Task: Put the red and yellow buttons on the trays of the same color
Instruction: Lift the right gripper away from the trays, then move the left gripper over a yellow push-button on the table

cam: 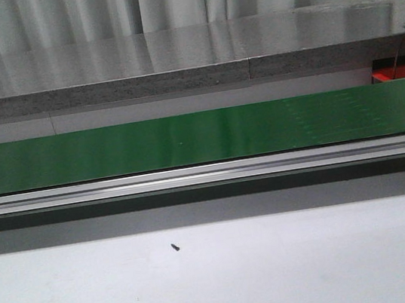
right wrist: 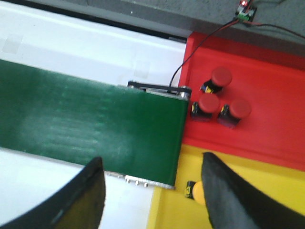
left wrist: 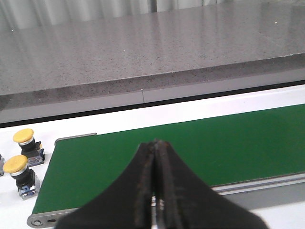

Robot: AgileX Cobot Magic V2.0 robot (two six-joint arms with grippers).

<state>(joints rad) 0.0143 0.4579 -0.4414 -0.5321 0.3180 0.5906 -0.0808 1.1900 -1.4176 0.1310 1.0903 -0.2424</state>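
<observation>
We see the green conveyor belt [cam: 186, 140] running bare across the front view, with a small dark speck [cam: 176, 247] lying on the white table [cam: 282, 277] in front of its aluminium rail [cam: 191, 176]. Over on the left wrist camera, our left gripper [left wrist: 155, 191] has its fingers pressed flat together with nothing between them, hovering above the belt near its end. Just off that end of the belt, on the white surface, stand two yellow buttons [left wrist: 23, 137] [left wrist: 15, 165], close to each other and well clear of the gripper. On the right wrist camera, our right gripper [right wrist: 150, 191] is spread wide and holds nothing, poised over the other end of the belt. Beyond that end sits the red tray [right wrist: 271, 129] with three red buttons [right wrist: 220, 77] [right wrist: 208, 104] [right wrist: 239, 108] clustered on it. Beside it lies the yellow tray [right wrist: 171, 210], and one yellow button [right wrist: 194, 191] shows on it, partly hidden behind a gripper finger [right wrist: 224, 195].
</observation>
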